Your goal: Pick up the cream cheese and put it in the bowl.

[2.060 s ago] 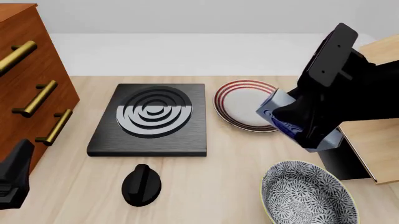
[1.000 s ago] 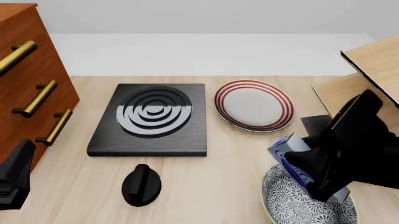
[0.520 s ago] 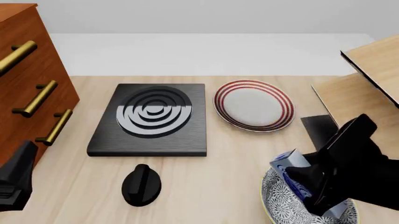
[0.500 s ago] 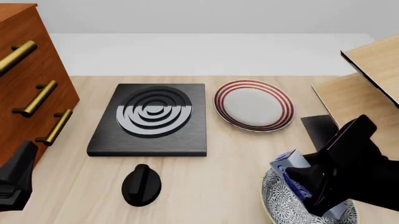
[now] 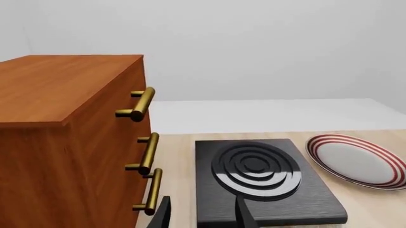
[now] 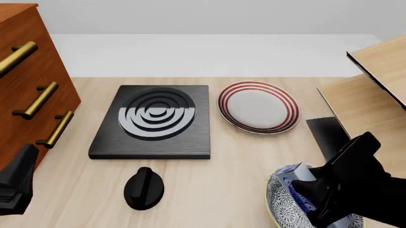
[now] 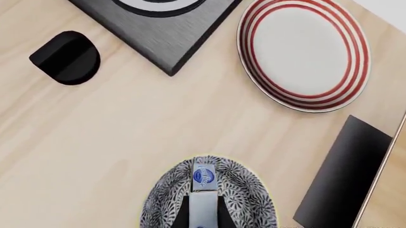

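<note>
The cream cheese [image 6: 297, 183] is a small, narrow, light-blue box with a dark blue oval label carrying white script; in the right wrist view the cream cheese [image 7: 204, 183] shows its short end face with that oval on it, the pale long side running back between the two dark fingers. The right gripper [image 6: 317, 199] is clamped on the box, one finger against each long side, and holds it tilted within the outline of the bowl [image 6: 277, 199], just above the patterned inside near the rim that faces the plate [image 6: 259, 107]. Whether the box touches the bowl's surface cannot be told. The bowl [image 7: 165, 202] is round and deep, with a grey-blue and white floral speckle inside and a pale rim, far larger than the box. Beyond the bowl lies the white plate with red rings; to the bowl's left stands a black knob [image 6: 144, 188], and beyond that a black burner slab [image 6: 155, 121] with concentric rings. The left gripper [image 5: 199, 219] hangs near a wooden drawer cabinet [image 5: 70, 142], well apart from the bowl, its two fingers spread with nothing between them.
</note>
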